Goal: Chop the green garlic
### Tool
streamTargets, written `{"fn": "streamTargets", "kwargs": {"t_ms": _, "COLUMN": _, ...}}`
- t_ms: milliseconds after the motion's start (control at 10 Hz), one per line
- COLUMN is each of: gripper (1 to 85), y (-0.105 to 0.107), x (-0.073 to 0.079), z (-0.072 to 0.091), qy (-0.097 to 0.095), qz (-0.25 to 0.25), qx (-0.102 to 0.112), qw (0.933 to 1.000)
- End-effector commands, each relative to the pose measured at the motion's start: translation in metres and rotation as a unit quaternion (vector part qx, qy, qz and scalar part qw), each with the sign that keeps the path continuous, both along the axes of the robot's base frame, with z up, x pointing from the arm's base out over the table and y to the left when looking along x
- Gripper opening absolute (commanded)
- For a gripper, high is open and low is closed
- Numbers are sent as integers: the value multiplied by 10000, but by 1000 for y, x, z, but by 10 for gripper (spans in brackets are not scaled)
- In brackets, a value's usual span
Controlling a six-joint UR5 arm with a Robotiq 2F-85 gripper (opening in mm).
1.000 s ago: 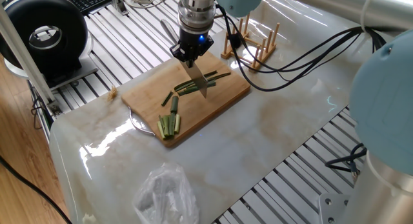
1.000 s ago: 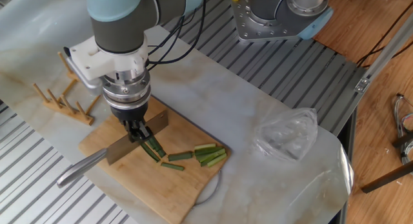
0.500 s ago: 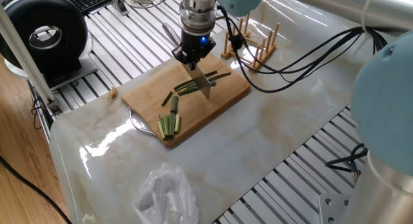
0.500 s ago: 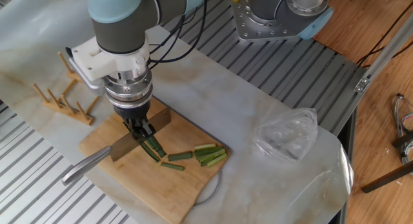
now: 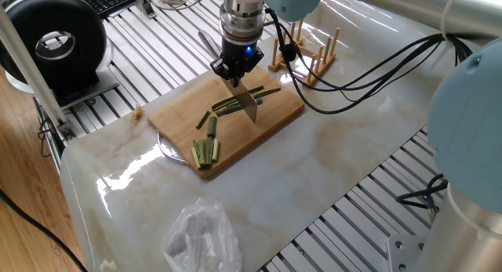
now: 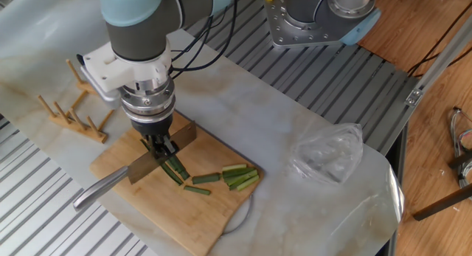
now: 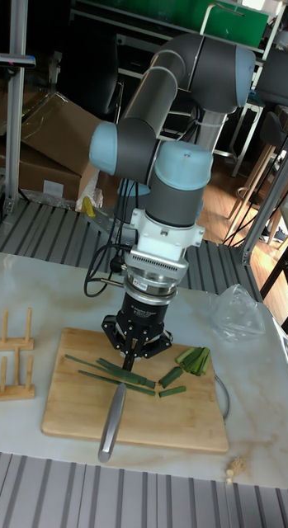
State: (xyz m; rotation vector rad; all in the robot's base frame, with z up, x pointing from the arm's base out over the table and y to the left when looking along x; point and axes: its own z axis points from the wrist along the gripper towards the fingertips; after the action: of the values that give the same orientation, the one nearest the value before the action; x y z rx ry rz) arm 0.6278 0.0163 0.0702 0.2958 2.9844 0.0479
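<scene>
Several cut segments lie at the cutting board's (image 6: 214, 212) four o'clock; the green garlic (image 7: 110, 369) stalks rest mid-board under the knife (image 6: 151, 158). Fingers (image 6: 164, 147) clamped on the blade should press straight down, then shift toward nine o'clock.

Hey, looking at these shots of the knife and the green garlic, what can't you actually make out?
- Blade edge on the green garlic: the gripper covers the contact point in the other fixed view.
- The knife blade: edge-on in the tall view, hidden under the gripper.
- The cutting board: wrist covers its far corner in one fixed view.
</scene>
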Motion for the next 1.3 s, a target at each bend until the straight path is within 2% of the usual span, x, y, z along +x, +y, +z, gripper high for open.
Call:
{"fn": "streamTargets", "kwargs": {"t_ms": 0, "gripper": 10, "y": 2, "x": 0, "z": 0, "qy": -11, "qz": -28, "qx": 66, "qw": 10000}}
{"fn": "streamTargets", "kwargs": {"t_ms": 1200, "gripper": 10, "y": 3, "x": 2, "z": -7, "qy": -73, "qz": -21, "qx": -12, "qw": 10000}}
